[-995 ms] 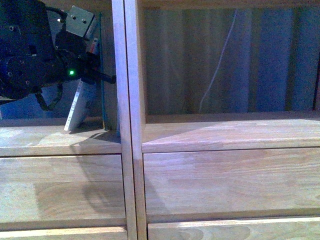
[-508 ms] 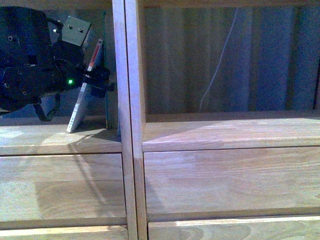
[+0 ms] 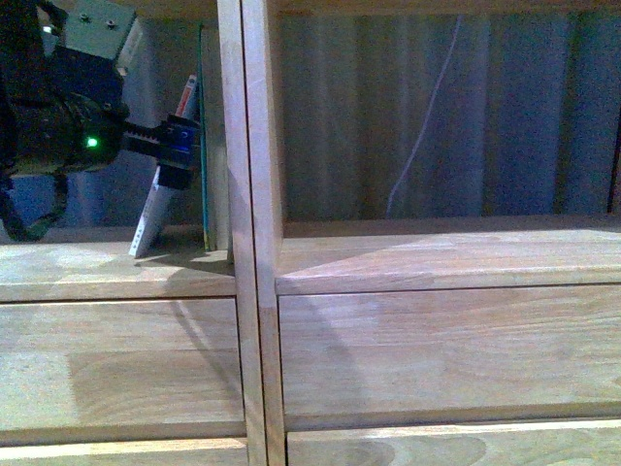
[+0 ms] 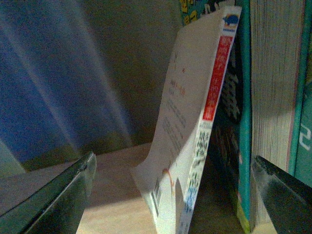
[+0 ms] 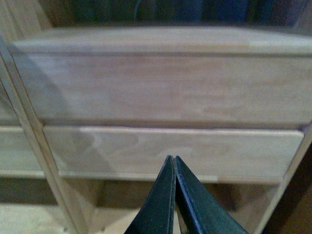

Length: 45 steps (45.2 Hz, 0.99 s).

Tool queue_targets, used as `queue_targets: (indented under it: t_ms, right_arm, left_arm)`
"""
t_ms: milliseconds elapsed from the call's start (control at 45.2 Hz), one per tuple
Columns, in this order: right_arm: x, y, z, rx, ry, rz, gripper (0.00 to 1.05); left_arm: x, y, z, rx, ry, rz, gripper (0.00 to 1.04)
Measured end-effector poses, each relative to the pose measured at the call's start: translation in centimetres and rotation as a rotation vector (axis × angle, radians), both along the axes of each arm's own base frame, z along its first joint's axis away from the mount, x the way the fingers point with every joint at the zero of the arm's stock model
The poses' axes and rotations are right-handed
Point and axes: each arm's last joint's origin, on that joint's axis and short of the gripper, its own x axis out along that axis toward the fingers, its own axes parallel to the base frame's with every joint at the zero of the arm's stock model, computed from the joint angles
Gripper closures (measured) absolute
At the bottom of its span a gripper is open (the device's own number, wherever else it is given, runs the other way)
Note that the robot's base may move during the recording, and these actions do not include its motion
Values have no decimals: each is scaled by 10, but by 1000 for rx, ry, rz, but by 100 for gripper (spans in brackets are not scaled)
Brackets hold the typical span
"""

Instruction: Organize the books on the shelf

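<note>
In the shelf's (image 3: 250,233) left compartment, the white book (image 3: 153,216) leans with its top tipped against the upright teal-edged book (image 3: 206,146). My left gripper (image 3: 180,146) hovers at the leaning book's upper half. In the left wrist view the white book (image 4: 183,146), with its red spine mark (image 4: 217,78), stands between the wide-open fingers (image 4: 58,204) without touching either. The teal-edged book (image 4: 244,122) is just beyond it. My left gripper (image 4: 173,161) holds nothing. My right gripper (image 5: 171,160) is shut and empty, facing the drawer fronts (image 5: 165,87).
A thicker book's page block (image 4: 273,87) stands beside the teal-edged one, against the divider. The right compartment (image 3: 437,243) holds only a white cable (image 3: 422,126) hanging at the back. Plain drawer fronts (image 3: 437,349) lie below both compartments.
My left arm has drawn back to the left and risen a little. The white book now leans free against the teal-edged book. The right gripper's earlier position is not shown.
</note>
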Motion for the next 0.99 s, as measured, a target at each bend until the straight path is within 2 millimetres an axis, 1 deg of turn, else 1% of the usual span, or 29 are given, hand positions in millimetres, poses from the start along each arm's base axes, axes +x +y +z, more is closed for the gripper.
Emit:
queue_targets:
  t_ms: [44, 111, 177, 287, 332, 420, 464, 508, 531, 641, 663, 685, 707, 752, 774, 862, 906, 951, 995]
  right_arm:
    - [-4, 0, -2, 0, 15, 0, 102]
    - [-7, 0, 0, 0, -17, 0, 102]
    - [-7, 0, 0, 0, -16, 1, 102]
    - [-7, 0, 0, 0, -15, 0, 102]
    - [-7, 0, 0, 0, -16, 0, 102]
    - [-7, 0, 0, 0, -15, 0, 102]
    - [-7, 0, 0, -2, -16, 0, 94]
    - [-7, 0, 0, -2, -15, 0, 84]
    - [-7, 0, 0, -2, -15, 0, 80]
    - [-7, 0, 0, -2, -15, 0, 56]
    - [-7, 0, 0, -2, -16, 0, 54]
    - [-7, 0, 0, -2, -15, 0, 51]
    - [-7, 0, 0, -2, -16, 0, 47]
    - [-7, 0, 0, -2, -16, 0, 37]
    - [-7, 0, 0, -2, -16, 0, 34]
    - [-7, 0, 0, -2, -16, 0, 22]
    - [-7, 0, 0, -2, -15, 0, 13]
    - [-7, 0, 0, -2, -16, 0, 6]
    - [-7, 0, 0, -2, -15, 0, 7]
  left_arm:
    - [-12, 3, 0, -4, 10, 23, 7]
    - [-31, 8, 2, -13, 9, 41, 7]
    - [-56, 16, 8, -33, -1, 76, 7]
    - [-85, 28, 12, -56, -2, 134, 7]
    - [-106, 35, 12, -67, -2, 172, 7]
    - [-139, 43, 11, -91, 17, 223, 7]
    - [-158, 46, 13, -101, 6, 232, 7]
    - [-173, 49, 15, -106, -7, 245, 7]
    - [-181, 50, 16, -113, -20, 246, 7]
    - [-212, 53, 12, -140, -39, 291, 7]
    - [-216, 53, 10, -142, -39, 299, 7]
    - [-218, 53, 9, -142, -38, 300, 7]
    - [-225, 52, 7, -143, -44, 310, 7]
    - [-235, 50, 1, -145, -51, 318, 7]
    - [-239, 49, -1, -146, -49, 321, 7]
    - [-254, 47, -11, -140, -49, 345, 7]
    - [-262, 47, -18, -140, -28, 362, 7]
    - [-271, 46, -27, -135, -1, 384, 7]
    - [-278, 46, -33, -141, 5, 398, 7]
